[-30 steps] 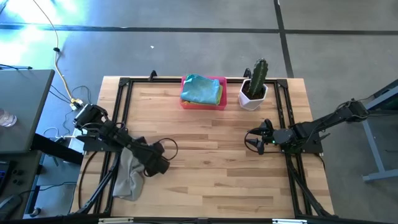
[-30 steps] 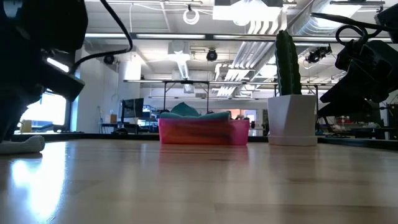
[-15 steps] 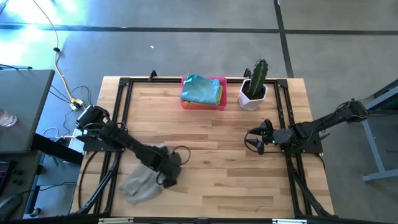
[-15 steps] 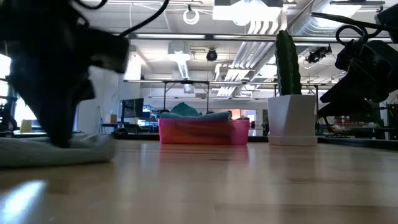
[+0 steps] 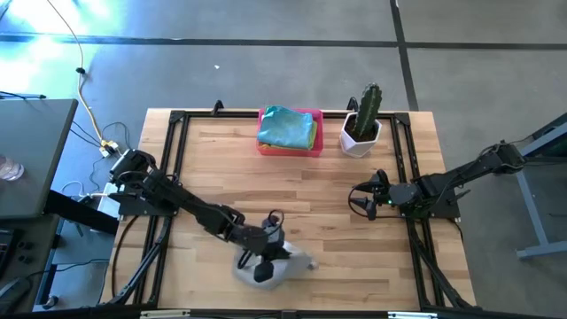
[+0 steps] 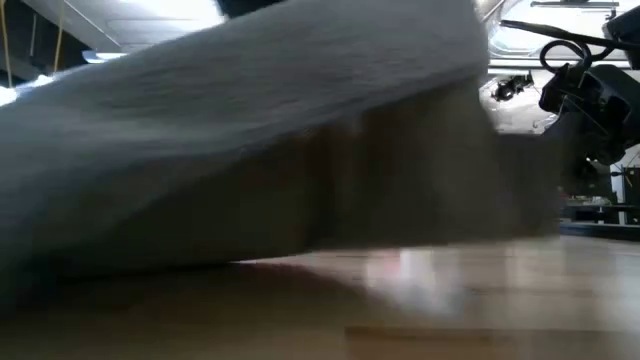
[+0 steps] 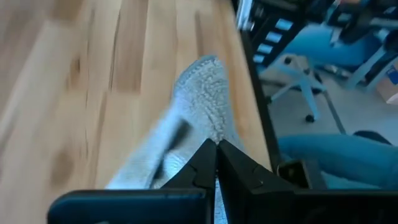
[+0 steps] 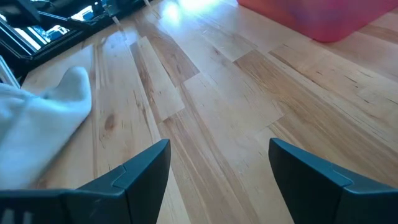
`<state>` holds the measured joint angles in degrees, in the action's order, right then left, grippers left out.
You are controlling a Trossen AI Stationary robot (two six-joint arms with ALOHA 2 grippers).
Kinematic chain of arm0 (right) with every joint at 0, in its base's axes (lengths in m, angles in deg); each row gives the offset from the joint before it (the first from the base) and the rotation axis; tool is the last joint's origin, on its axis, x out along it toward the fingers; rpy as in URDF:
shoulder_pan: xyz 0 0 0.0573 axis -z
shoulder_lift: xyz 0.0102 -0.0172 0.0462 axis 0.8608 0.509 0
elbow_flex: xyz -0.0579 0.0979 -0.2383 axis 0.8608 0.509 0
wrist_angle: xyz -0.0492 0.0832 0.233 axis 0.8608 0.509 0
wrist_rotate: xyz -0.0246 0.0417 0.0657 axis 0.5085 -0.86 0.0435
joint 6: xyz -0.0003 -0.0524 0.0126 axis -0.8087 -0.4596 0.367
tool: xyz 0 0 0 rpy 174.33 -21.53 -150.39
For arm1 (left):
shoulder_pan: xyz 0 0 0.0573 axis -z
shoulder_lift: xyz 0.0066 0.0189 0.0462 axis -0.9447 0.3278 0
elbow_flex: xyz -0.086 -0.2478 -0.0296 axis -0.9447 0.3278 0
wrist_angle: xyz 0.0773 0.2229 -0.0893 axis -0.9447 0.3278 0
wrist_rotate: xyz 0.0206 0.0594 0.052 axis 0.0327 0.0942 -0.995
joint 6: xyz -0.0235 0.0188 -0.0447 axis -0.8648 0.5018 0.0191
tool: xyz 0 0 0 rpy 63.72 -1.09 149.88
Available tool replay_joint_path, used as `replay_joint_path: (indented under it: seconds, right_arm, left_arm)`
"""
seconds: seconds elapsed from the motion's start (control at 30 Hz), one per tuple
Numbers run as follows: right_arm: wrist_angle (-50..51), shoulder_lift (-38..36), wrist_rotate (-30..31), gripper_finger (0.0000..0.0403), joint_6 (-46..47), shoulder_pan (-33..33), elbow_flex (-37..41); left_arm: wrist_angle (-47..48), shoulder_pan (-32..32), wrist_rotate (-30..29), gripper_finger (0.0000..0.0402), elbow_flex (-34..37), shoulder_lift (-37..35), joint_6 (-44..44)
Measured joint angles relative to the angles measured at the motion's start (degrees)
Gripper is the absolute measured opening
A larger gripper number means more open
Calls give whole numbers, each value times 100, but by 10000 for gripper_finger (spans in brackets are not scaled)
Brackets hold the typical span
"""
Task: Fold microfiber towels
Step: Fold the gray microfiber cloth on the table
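**Left arm has the grey towel pinched near the front of the table**

So the left gripper (image 7: 216, 163) is clamped shut on the grey towel (image 5: 282, 264). In the left wrist view its two dark fingers (image 7: 200, 163) are pressed together with the fluffy grey cloth bunched right at the tips and trailing away over the wood. From above, the arm reaches out diagonally from the left side toward the front middle of the table (image 5: 337, 186), and the towel hangs from the raised gripper, close to the front edge. The low view is basically all grey fabric filling the frame, very close to that camera, so I can't honestly say whether the cloth's lower end is clear of the wood or dragging on it.

The right gripper (image 8: 219, 163) is parked over the right side of the table, fingers spread wide with nothing between them, just bare wood ahead of it. The grey towel shows off to one side in that view, well apart from that gripper.

Further back, a pink tray (image 5: 291, 143) sits at the far edge in the middle with a light blue towel (image 5: 285, 127) piled in it, and a bit of lime green peeking out at one side. Just beside the tray is a white pot (image 5: 359, 138) with a cactus (image 5: 368, 105) standing upright.
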<state>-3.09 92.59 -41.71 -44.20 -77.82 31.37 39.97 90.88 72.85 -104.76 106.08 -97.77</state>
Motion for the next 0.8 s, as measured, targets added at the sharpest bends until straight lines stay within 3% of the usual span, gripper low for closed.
replay_joint_path:
  seconds: [0.53, 0.8]
  right_arm:
    - [2, 1, 1, 263, 0, 1, 0]
    - [1, 1, 1, 263, 0, 1, 0]
  left_arm:
    - [-81, -283, 299, 1, -922, -9, 1058]
    - [-99, -320, 289, 1, -1763, -12, 1936]
